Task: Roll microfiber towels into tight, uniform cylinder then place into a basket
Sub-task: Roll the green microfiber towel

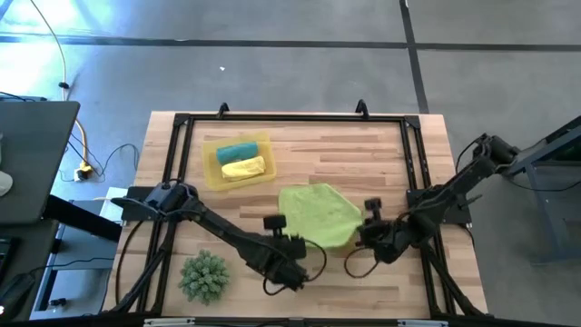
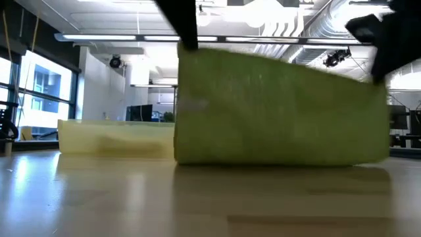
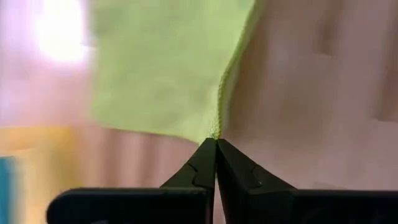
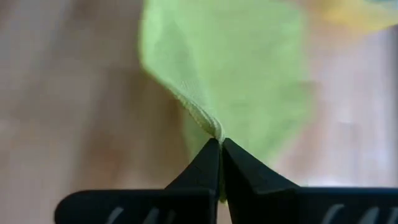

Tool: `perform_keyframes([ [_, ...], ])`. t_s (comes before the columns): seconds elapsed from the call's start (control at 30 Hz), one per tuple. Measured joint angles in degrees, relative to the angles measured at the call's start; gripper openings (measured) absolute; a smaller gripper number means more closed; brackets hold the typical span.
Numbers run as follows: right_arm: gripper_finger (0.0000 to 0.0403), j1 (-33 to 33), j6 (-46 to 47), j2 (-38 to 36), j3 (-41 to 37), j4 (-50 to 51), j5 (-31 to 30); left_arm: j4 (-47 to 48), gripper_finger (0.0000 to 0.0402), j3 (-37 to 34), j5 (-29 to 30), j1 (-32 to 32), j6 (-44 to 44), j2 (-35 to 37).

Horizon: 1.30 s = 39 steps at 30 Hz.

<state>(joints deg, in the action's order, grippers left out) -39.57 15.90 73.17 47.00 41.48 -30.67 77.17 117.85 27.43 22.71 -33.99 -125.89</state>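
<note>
Over the middle of the counter, the left tool [image 3: 216, 144] and right tool [image 4: 221, 144] each pinch a corner of the green towel [image 1: 318, 213]. The basket [image 1: 211, 173], toward the far left corner, holds the teal towel [image 1: 238, 150] and yellow towel [image 1: 242, 167].

The floor [image 1: 300, 64] around the wooden table [image 1: 363, 163] is grey and smooth, crossed by dark seam lines. A yellow cable [image 1: 54, 45] trails over it to a yellow plug [image 1: 83, 169] near the table's corner. A dark desk surface [image 1: 32, 159] stands beside the table. Across the room, large windows [image 2: 39, 92] admit daylight along one side. Long strip lights [image 2: 112, 37] run overhead, with exposed silver ducting [image 2: 335, 26] at the ceiling. A pale column [image 2: 154, 85] stands further back.
</note>
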Motion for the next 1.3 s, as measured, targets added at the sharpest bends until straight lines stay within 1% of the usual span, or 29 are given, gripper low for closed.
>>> perform_keyframes([
  [0.17,0.0001,4.6,-6.1,-0.4,6.8,12.6,-11.8,11.9,0.0,7.6,10.5,-2.7,-0.3,0.1],
  [0.23,0.0001,6.9,-10.2,-0.5,9.1,14.8,-15.4,12.6,0.0,9.3,14.5,-4.3,1.1,0.2],
  [0.33,0.0001,11.0,-17.1,-0.5,11.6,19.0,-20.8,12.7,0.0,10.8,17.5,-7.1,6.0,1.1],
  [0.43,0.0001,15.7,-21.2,-1.0,13.5,23.1,-26.1,12.7,0.0,11.6,21.0,-10.0,7.3,2.1],
  [0.57,0.0,22.1,-27.2,-3.7,14.3,23.3,-28.0,12.8,0.0,12.3,26.9,-13.8,10.2,3.5],
  [0.6,0.0,23.9,-28.9,-4.6,14.4,22.6,-29.2,12.6,0.0,12.3,28.0,-14.7,10.5,4.2],
  [0.67,0.0,26.9,-30.8,-6.6,14.5,20.2,-32.4,12.7,0.0,13.1,30.5,-16.6,10.0,5.2],
  [0.7,0.0,28.2,-30.7,-7.7,14.5,18.5,-32.8,12.8,0.0,13.3,31.3,-17.4,8.5,5.7],
  [0.73,0.0,29.3,-29.4,-8.8,14.6,16.3,-30.7,12.8,0.0,13.5,30.9,-18.1,6.6,6.2],
  [0.77,0.0,29.8,-28.1,-10.0,14.7,14.3,-24.4,12.4,0.0,13.6,28.9,-18.8,5.3,6.6],
  [0.83,0.0,30.0,-28.8,-12.2,14.6,12.3,-4.8,11.3,0.0,13.9,21.7,-19.1,6.0,7.2],
  [0.87,0.0,30.1,-31.3,-13.1,14.6,11.5,2.4,11.6,0.0,13.8,18.0,-19.1,7.9,7.6],
  [0.9,0.0,30.2,-34.1,-13.9,14.6,10.9,4.3,11.9,0.0,13.8,16.1,-18.8,9.7,7.6],
  [0.93,0.0,30.2,-35.8,-14.9,14.5,10.5,0.0,11.8,0.0,13.8,16.3,-18.5,10.7,7.6],
  [0.97,0.0,30.3,-36.2,-15.9,14.5,9.3,-10.3,11.8,0.0,13.8,17.8,-18.2,10.7,7.6],
  [1.0,0.0,30.4,-34.6,-16.5,14.6,7.5,-21.3,11.8,0.0,13.8,20.5,-17.9,10.1,7.6],
  [1.03,0.0,30.6,-32.0,-17.1,14.7,6.2,-28.1,11.8,0.0,13.8,23.4,-17.8,8.8,7.7],
  [1.07,0.0,30.6,-29.3,-17.8,15.0,6.1,-26.6,11.8,0.0,13.8,25.2,-17.8,7.7,7.8],
  [1.1,0.0,30.2,-27.0,-18.6,15.3,6.6,-18.0,11.8,0.0,13.8,25.6,-17.9,7.1,8.1],
  [1.13,0.0,29.8,-25.7,-19.4,15.5,6.8,-6.6,11.7,0.0,13.8,25.3,-17.8,7.2,8.4],
  [1.17,0.0,29.7,-25.9,-19.9,15.5,6.8,2.5,11.4,0.0,13.8,24.4,-17.6,8.0,8.5],
  [1.2,0.0,29.6,-26.8,-20.1,15.5,6.8,7.1,11.3,0.0,13.8,23.3,-17.3,9.1,8.6],
  [1.23,0.0,29.7,-27.2,-20.3,15.5,6.8,6.5,11.4,0.0,13.8,22.8,-17.2,9.9,8.5],
  [1.3,0.0,29.8,-26.8,-21.0,15.5,6.8,-0.6,11.3,0.0,13.7,23.0,-16.7,10.3,8.3],
])
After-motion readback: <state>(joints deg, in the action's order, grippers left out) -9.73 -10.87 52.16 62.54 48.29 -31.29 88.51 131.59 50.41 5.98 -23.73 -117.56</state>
